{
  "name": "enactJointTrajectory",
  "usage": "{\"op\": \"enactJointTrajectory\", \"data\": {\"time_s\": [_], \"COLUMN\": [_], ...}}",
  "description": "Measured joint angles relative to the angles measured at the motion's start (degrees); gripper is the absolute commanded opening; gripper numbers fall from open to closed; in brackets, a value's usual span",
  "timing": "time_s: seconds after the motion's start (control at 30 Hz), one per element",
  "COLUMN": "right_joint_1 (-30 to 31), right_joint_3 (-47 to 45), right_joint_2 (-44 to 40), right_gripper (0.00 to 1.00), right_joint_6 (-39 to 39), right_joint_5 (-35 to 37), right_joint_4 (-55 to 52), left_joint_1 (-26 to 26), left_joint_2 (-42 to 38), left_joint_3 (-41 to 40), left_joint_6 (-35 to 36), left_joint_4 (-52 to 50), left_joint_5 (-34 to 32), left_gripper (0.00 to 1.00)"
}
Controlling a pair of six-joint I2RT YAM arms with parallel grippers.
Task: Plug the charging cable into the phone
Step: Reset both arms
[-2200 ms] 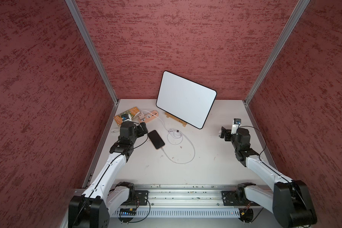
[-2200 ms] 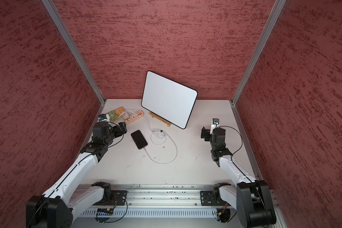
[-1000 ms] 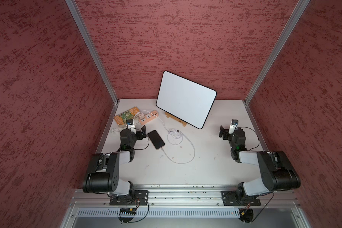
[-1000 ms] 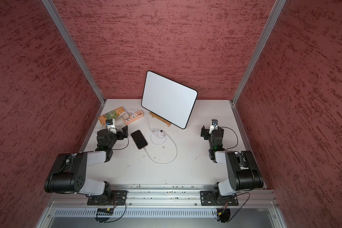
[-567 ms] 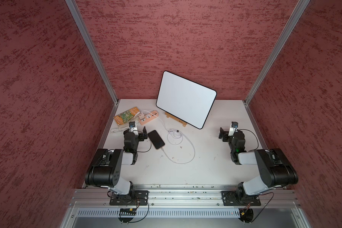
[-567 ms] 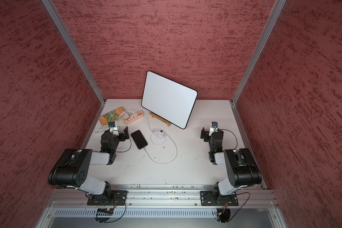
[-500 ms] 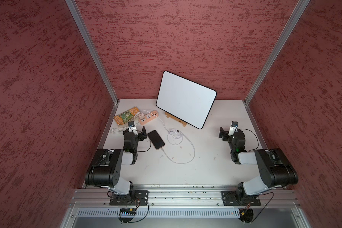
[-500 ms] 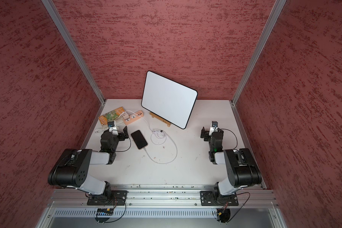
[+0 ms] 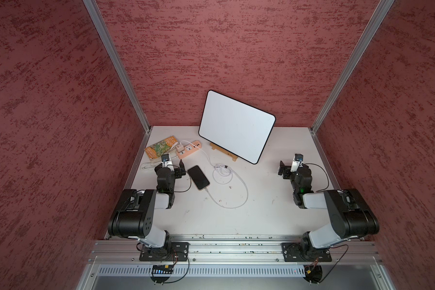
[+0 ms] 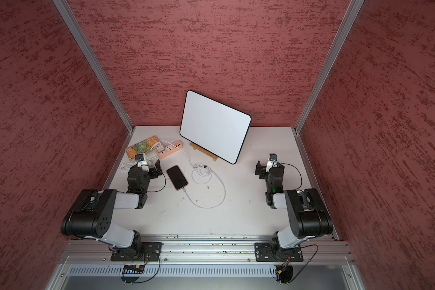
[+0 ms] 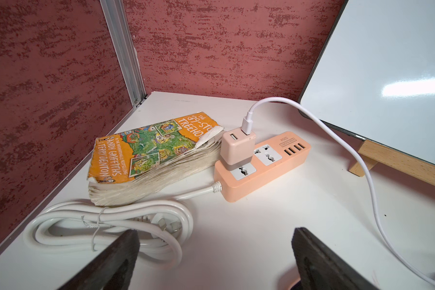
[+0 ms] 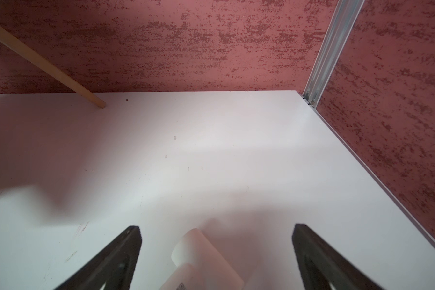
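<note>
**Work surface.** A white tabletop [image 9: 261, 216] is enclosed by red textured walls.

**Phone.** The slim black phone [image 9: 198, 177] with a glossy dark screen and tan edge lies flat, screen up, left of the table's middle. It shows in both top views.

**Cable.** The long thin white charging cable [image 9: 221, 166] leaves a small pale-pink charger block [image 11: 237, 150]. That block is plugged into a peach-coloured plastic power strip [image 11: 269, 165]. The cable runs past the front of a large white black-rimmed board [image 9: 236, 126] on a wooden stand. It forms a loose coil just right of the phone and sweeps out in a wide loop toward the near edge. From there it returns to the phone's near short edge and meets it. Whether the plug is fully seated is too small to tell.

**Left gripper.** The left gripper [image 11: 215, 237] has its dark fingers spread wide with nothing between them. In the top views it sits low, just beside the phone's far end, and is not touching it. Ahead of it lie three things:
- a thick white cord [image 11: 106, 226] tied in a flat bundle
- a worn orange-and-green paperback book [image 11: 141, 153]
- the power strip

**Right gripper.** The right gripper [image 12: 215, 229] also has its fingers spread wide and holds nothing. It is at the table's right side, well apart from the phone and the cable. Its wrist view shows tabletop, one wooden leg [image 12: 43, 60] of the stand and, low between the fingers, some pale rounded objects.
</note>
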Motion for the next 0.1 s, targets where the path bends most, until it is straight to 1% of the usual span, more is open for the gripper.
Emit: {"op": "enactJointTrajectory", "data": {"time_s": [0.1], "right_joint_1": [0.00], "right_joint_3": [0.00], "right_joint_2": [0.00], "right_gripper": [0.99], "right_joint_6": [0.00], "right_joint_5": [0.00], "right_joint_4": [0.00], "left_joint_1": [0.24], "left_joint_2": [0.00], "left_joint_3": [0.00], "left_joint_6": [-0.02], "left_joint_4": [-0.02], "left_joint_5": [0.26], "left_gripper": [1.00]}}
